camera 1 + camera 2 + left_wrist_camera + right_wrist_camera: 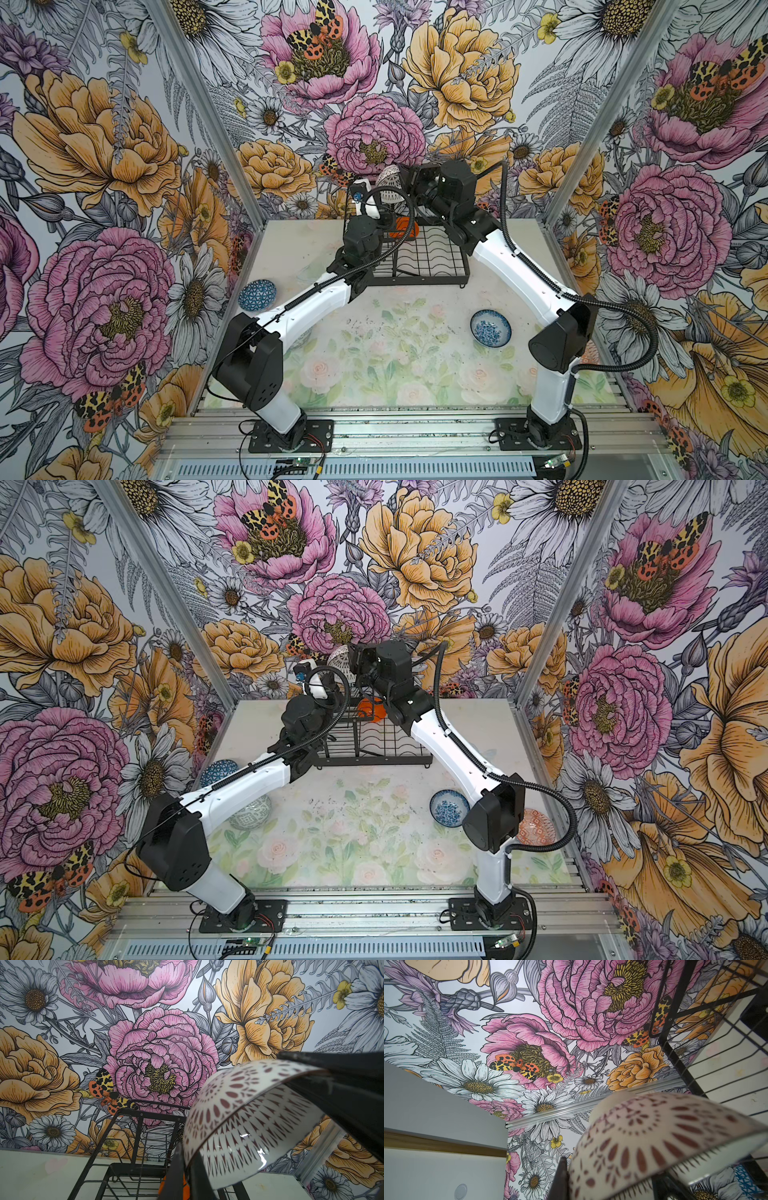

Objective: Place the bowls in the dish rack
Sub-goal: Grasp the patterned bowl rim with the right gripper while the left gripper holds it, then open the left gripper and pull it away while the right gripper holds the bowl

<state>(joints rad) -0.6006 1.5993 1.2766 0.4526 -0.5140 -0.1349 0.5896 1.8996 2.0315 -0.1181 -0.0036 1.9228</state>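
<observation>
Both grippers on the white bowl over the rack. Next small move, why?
Probably open the left gripper. It and the right gripper are both shut on the rim of the white patterned bowl, above the dish rack; one must let go, and the right arm reaches over the slotted side.

orange bowl (402, 227) half hidden, grey-green bowl (251, 820) under left arm (245, 783)
</observation>
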